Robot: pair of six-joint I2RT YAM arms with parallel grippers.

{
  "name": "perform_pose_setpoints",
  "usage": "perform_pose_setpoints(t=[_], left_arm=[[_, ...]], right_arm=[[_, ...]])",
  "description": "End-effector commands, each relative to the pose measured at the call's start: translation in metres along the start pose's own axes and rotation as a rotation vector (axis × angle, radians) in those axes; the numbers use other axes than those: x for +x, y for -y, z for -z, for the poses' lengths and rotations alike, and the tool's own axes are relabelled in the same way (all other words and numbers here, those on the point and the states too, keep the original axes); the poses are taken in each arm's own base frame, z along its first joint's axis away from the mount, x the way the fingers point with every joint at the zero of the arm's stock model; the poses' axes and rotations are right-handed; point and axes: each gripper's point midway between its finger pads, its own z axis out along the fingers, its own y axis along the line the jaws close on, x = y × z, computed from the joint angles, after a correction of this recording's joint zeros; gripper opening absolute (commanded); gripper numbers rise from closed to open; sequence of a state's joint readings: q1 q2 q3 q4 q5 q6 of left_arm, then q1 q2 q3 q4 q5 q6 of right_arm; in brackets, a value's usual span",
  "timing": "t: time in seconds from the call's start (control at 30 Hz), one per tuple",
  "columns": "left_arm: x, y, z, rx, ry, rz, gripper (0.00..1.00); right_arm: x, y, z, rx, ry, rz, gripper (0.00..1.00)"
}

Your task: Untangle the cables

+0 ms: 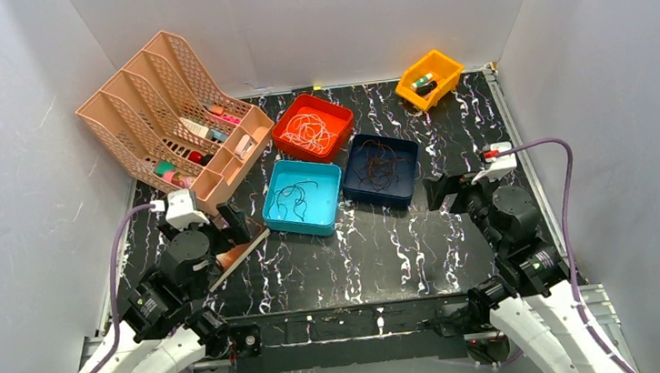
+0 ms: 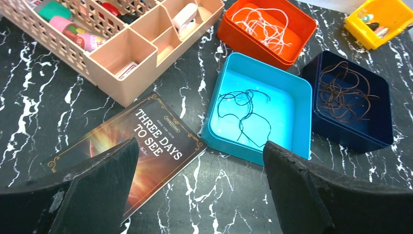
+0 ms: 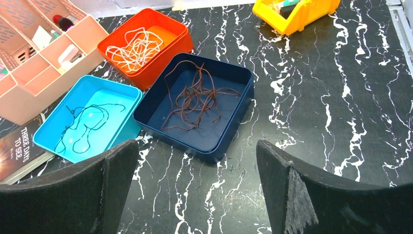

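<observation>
Left gripper (image 2: 199, 146), spread empty, sits nearest the black cable (image 2: 241, 97) just ahead in its teal tray (image 2: 280, 102); right gripper (image 3: 197, 146), likewise empty, fronts the reddish-brown cable (image 3: 195, 95).

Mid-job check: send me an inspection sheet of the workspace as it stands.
Surface: black, white-veined table; three trays grouped mid-table.
Job's things: white cable in orange tray; black cable in teal tray; brown cable in navy tray. Each is loosely looped, and none crosses into another tray.
Clutter: pink organizer holding small items; book between it and the teal tray; yellow bin far right.
Grippers: left pincer and right pincer open, empty, short of the trays.
Cables: left arm cable and right arm cable, purple, away from the trays.
Surroundings: plain walls on three sides.
</observation>
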State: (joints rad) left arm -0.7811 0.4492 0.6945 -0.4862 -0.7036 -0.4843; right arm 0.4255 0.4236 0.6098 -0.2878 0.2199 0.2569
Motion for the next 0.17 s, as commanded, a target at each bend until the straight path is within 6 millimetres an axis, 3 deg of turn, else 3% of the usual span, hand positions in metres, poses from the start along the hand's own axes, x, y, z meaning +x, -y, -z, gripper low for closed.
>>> perform_pose_setpoints(t=[0.0, 0.13], left_arm=[[0.0003, -0.0167, 0.0032, -0.07, 0.007, -0.01, 0.98], [-0.0019, -0.0195, 0.0045, -0.083, 0.012, -0.007, 0.98]], right_arm=[[-0.0189, 0.0009, 0.0007, 0.009, 0.08, -0.003, 0.98], [-0.0177, 0.0011, 0.0008, 0.01, 0.078, -0.006, 0.98]])
